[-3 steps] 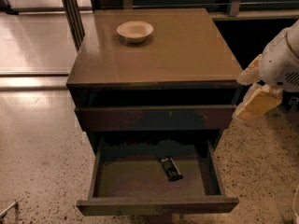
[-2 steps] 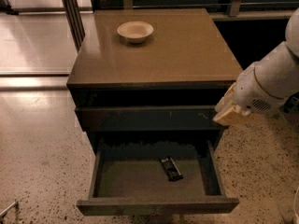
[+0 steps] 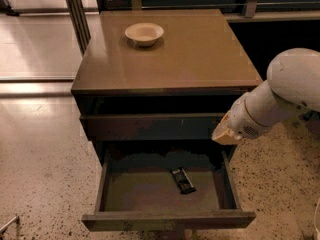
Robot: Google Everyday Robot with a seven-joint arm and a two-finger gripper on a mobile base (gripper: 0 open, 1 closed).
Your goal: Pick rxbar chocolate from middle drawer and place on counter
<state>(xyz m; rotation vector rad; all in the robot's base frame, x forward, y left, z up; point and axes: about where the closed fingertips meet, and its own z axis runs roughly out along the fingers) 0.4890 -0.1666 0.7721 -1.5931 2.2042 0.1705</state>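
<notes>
The rxbar chocolate (image 3: 183, 180) is a small black bar lying flat on the grey-green floor of the open middle drawer (image 3: 165, 219), right of centre. The counter (image 3: 200, 54) is the glossy tan top of the dark cabinet. My white arm comes in from the right. The gripper (image 3: 223, 134) is at its pale tan end, level with the closed drawer front above the open drawer, at the cabinet's right edge. It is up and to the right of the bar and not touching it.
A small white bowl (image 3: 144, 33) stands at the back left of the counter. A closed drawer front (image 3: 150, 126) sits above the open drawer. Speckled floor (image 3: 40, 164) surrounds the cabinet. Dark metal posts (image 3: 75, 9) stand at the back left.
My arm has moved left and down from the right edge of view toward the cabinet's right front. The bar, drawer and bowl have not moved.
</notes>
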